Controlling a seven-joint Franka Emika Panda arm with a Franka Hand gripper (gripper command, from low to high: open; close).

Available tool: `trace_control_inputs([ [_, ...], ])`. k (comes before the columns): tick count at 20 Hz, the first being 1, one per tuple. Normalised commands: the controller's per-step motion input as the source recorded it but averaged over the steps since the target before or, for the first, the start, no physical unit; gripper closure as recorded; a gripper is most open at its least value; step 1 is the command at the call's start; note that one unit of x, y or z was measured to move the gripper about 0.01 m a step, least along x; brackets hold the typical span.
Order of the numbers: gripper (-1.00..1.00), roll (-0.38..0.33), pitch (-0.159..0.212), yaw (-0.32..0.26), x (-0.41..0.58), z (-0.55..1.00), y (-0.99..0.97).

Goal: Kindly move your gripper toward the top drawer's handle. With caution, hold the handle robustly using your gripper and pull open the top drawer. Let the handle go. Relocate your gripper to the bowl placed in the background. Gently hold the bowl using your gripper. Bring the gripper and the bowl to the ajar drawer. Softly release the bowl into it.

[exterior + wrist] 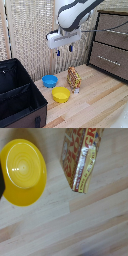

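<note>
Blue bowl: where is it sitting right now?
In the exterior view the blue bowl sits on the wooden table, behind the yellow bowl, left of the snack bag.

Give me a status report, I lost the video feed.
Gripper open, empty, hanging high over the table. Blue bowl untouched beside the yellow bowl. Top drawer looks shut. Snack bag stands close by the bowls.
</note>
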Motion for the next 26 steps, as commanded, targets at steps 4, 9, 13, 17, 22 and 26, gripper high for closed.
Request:
trace_control_inputs([
  [4, -1.0, -0.363, 0.0, 0.124, -0.093, 0.17, 0.0],
  [9, -1.0, -0.343, 0.0, 0.148, -0.109, 0.17, 0.0],
  [13, -1.0, -0.347, 0.0, 0.152, -0.125, 0.14, 0.0],
  [17, -1.0, -0.356, 0.0, 0.152, -0.133, 0.1, 0.0],
  [22, -1.0, -0.364, 0.0, 0.154, -0.121, 0.06, 0.0],
  [26, -1.0, -0.372, 0.0, 0.146, -0.104, 0.04, -0.01],
])
